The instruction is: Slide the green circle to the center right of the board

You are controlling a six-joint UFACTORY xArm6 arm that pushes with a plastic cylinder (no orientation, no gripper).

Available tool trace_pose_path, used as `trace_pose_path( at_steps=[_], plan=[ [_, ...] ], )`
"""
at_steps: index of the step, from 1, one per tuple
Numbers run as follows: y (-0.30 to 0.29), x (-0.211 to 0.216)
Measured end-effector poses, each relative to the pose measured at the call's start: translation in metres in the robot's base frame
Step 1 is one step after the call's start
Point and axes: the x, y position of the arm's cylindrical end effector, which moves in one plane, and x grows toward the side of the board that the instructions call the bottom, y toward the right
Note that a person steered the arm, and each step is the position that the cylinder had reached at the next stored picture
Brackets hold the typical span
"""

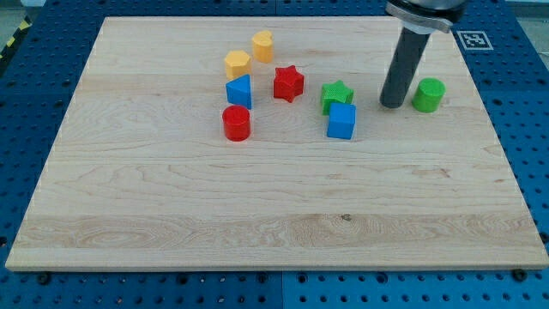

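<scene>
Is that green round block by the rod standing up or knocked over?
Standing up. The green circle sits on its flat base with its round top facing up, just to the view's right of my tip.

The wooden board (171, 206) carries a cluster just left of centre, toward the back: yellow hexagon (238, 63), yellow heart (262, 45), blue block (239, 91), red star (288, 83), red cylinder (236, 123). Right of it: green star (336, 94), blue cube (341, 121).
</scene>
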Motion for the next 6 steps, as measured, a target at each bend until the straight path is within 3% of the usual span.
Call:
trace_pose_path(
  at_steps=[2,6],
  plan=[
    [0.009,-0.023],
    [0.040,-0.008]
  ],
)
